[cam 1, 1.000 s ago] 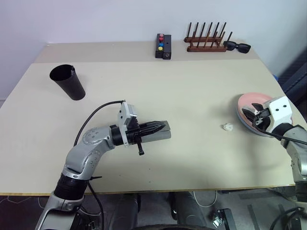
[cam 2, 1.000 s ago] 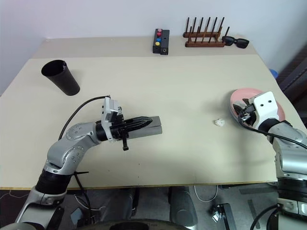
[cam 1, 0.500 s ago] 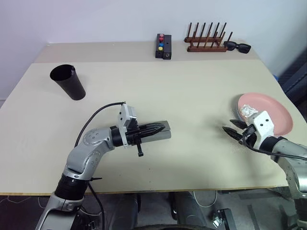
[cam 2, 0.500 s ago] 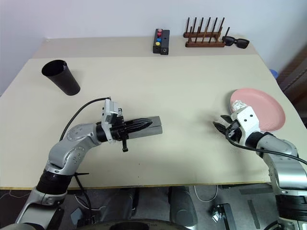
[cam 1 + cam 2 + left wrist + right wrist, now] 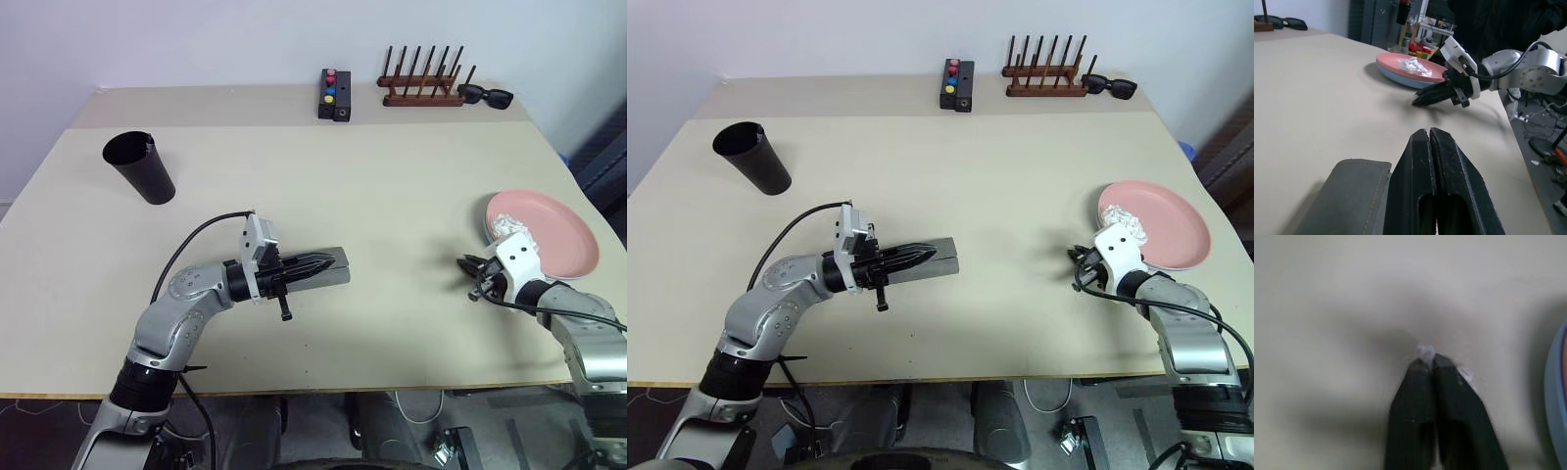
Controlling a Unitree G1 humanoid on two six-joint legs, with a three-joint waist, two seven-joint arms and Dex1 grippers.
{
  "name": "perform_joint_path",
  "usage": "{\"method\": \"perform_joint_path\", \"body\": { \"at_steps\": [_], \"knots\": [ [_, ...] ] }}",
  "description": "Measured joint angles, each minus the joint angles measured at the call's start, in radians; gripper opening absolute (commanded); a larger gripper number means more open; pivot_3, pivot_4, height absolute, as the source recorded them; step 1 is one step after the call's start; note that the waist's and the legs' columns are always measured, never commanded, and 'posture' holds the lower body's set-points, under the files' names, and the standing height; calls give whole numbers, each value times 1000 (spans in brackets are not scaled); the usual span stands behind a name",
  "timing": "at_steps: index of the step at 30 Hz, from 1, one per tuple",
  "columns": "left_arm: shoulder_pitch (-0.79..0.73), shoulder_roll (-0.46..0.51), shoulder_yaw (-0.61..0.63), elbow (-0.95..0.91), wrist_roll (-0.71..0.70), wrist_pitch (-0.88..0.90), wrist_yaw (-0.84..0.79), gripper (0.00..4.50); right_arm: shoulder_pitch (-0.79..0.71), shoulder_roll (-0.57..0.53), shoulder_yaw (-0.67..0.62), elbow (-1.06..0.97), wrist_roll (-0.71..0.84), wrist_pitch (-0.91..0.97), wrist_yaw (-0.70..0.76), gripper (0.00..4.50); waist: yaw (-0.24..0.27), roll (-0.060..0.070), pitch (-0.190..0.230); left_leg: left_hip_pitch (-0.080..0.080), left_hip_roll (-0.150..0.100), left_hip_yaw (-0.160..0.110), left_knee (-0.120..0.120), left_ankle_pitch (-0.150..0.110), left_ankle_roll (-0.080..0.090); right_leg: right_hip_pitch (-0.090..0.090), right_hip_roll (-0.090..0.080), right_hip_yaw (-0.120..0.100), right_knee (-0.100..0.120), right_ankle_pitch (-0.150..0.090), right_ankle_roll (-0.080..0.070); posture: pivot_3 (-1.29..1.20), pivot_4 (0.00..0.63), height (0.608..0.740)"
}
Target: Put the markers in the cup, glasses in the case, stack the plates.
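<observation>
The black cup [image 5: 137, 168] stands at the table's far left. A closed grey case [image 5: 338, 277] lies near the middle, and my left gripper [image 5: 323, 262] hovers shut above its lid, fingers pressed together [image 5: 1428, 134]. At the right, the salmon pink plate [image 5: 554, 235] sits stacked on the light blue plate [image 5: 1400, 81], with a crumpled white wad [image 5: 509, 227] on it. Just left of the plates, my right gripper [image 5: 466, 264] is low on the table, shut on a small white paper scrap [image 5: 1425, 351]. The glasses are in view.
Along the back edge stand a black box with coloured buttons [image 5: 333, 95], a wooden peg rack [image 5: 421, 90] and thick black sunglasses [image 5: 486, 95]. The plates lie close to the table's right edge.
My right gripper came off the plates, dropped to the left onto the paper scrap and shut on it. The white wad on the pink plate came into sight. The left arm stayed still.
</observation>
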Motion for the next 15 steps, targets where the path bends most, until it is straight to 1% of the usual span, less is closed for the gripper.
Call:
{"method": "perform_joint_path", "body": {
  "at_steps": [4,7,11,15],
  "knots": [
    [0,0,0,-1,0,3,0,0,1,-1,-4,-12,1,-16,0,33,-1,0,0,0,0,0,0,0,0,0,0,0,0,0,0,0,150,740],
    [-1,0,0,-1,0,4,0,0,-7,-1,-51,-43,26,-34,-2,33,-1,0,0,0,0,0,0,0,0,0,0,0,0,0,0,0,150,740],
    [-7,-2,0,-1,-1,5,1,0,-86,-26,-150,-27,23,-63,-74,33,0,0,0,0,0,0,0,0,0,0,0,0,0,0,0,0,150,740],
    [-16,-5,-1,-1,-1,12,8,0,-136,-64,-180,76,-35,-96,-142,33,2,0,0,0,0,0,0,0,0,0,0,0,0,0,-1,0,150,740]
  ]
}}
